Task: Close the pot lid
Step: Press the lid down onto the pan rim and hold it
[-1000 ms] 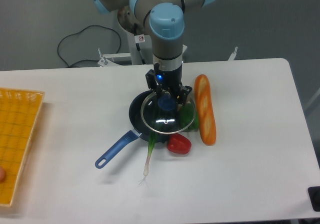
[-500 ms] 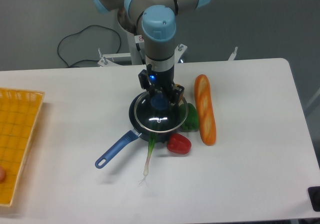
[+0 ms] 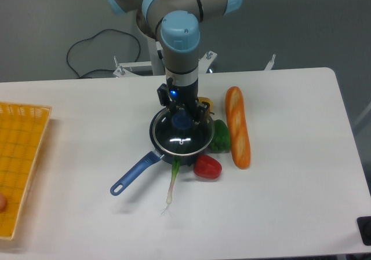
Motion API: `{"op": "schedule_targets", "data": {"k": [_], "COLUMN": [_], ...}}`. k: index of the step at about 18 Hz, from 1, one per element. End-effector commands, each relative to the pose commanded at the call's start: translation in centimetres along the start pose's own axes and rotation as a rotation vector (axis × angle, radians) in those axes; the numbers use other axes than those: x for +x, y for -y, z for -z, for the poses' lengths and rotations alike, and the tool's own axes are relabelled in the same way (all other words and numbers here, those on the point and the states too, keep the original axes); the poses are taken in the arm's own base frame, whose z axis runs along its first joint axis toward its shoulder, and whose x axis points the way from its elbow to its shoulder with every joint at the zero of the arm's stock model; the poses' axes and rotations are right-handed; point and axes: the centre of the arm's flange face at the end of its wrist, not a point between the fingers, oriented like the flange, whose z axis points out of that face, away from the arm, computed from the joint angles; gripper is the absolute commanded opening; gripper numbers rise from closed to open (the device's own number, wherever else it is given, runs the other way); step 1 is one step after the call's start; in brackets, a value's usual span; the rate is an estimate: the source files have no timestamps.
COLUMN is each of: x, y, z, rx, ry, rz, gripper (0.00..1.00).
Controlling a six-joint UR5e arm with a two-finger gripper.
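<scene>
The dark pot (image 3: pixel 159 147) sits at the table's middle, its long blue handle (image 3: pixel 134 172) pointing to the front left. The clear glass lid (image 3: pixel 182 139) with a metal rim lies almost squarely over the pot. My gripper (image 3: pixel 181 119) reaches straight down and holds the lid's blue knob (image 3: pixel 180 120). I cannot tell whether the rim rests on the pot or hovers just above it.
A bread loaf (image 3: pixel 237 126) lies right of the pot. A green pepper (image 3: pixel 218 137), a red pepper (image 3: pixel 207 167) and a spring onion (image 3: pixel 172 181) lie by the pot's right and front. A yellow piece (image 3: pixel 205 104) shows behind. An orange basket (image 3: pixel 18 163) is at the far left.
My gripper has carried the lid to the left and down, from overhanging the pot's right side to sitting over the pot. The green pepper is now uncovered.
</scene>
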Motion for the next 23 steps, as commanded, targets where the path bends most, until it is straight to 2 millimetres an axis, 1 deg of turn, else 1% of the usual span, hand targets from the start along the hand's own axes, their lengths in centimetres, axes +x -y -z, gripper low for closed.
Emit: {"op": "schedule_targets", "data": {"k": [8, 10, 23], "x": [0.9, 1.2, 1.3], "y": [-0.5, -0.3, -0.2], "z": [-0.9, -1.0, -1.3], "rx": [-0.011, -0.012, -0.015], "ry": [-0.017, -0.019, -0.024], "rz": [-0.003, -0.009, -0.009], "gripper": [0.59, 0.59, 0.59]}}
